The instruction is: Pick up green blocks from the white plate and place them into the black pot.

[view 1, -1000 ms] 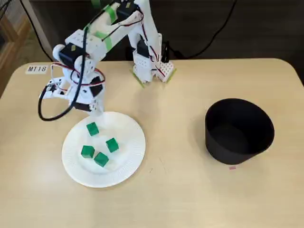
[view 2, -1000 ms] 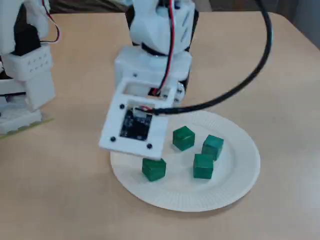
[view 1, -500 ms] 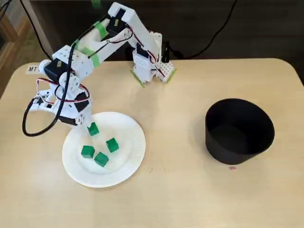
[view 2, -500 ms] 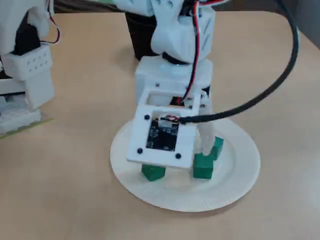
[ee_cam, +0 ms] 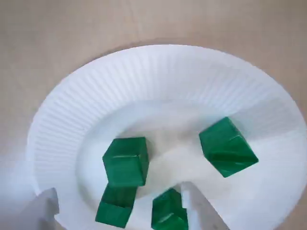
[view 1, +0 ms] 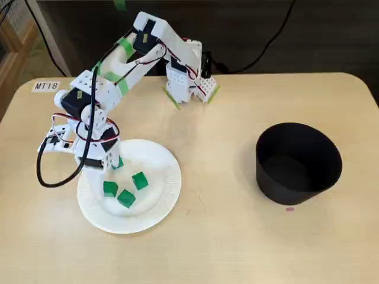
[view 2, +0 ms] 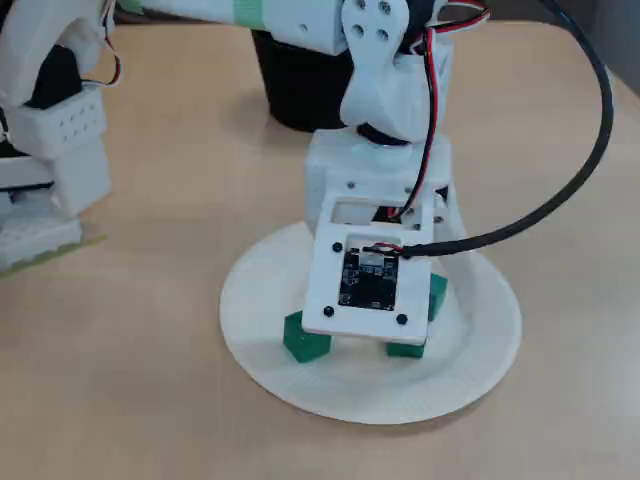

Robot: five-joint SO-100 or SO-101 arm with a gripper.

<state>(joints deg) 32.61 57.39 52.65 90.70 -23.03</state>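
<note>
The white plate (view 1: 155, 207) lies near the left edge of the counter (view 1: 225, 236) in a fixed view, and the black pot (view 1: 290, 190) stands well apart from it, toward the right edge. The arm (view 1: 106, 83) reaches from its base at the far edge down over the far-left part of the plate. The wrist view shows four green blocks on the plate: one block (ee_cam: 125, 160) left of the middle, a second block (ee_cam: 227, 147) off to the right by itself, and a third block (ee_cam: 113, 209) and a fourth block (ee_cam: 168, 216) low in the picture. The pincer (ee_cam: 119, 196) is spread wide and pinches nothing. One fingertip (ee_cam: 45, 206) shows over the ribbed rim at lower left, and the other fingertip (ee_cam: 199, 211) is just beside the fourth block, with both lower blocks between them. In another fixed view the camera board (view 2: 365, 280) on the wrist hangs low over the blocks and hides the fingers.
</note>
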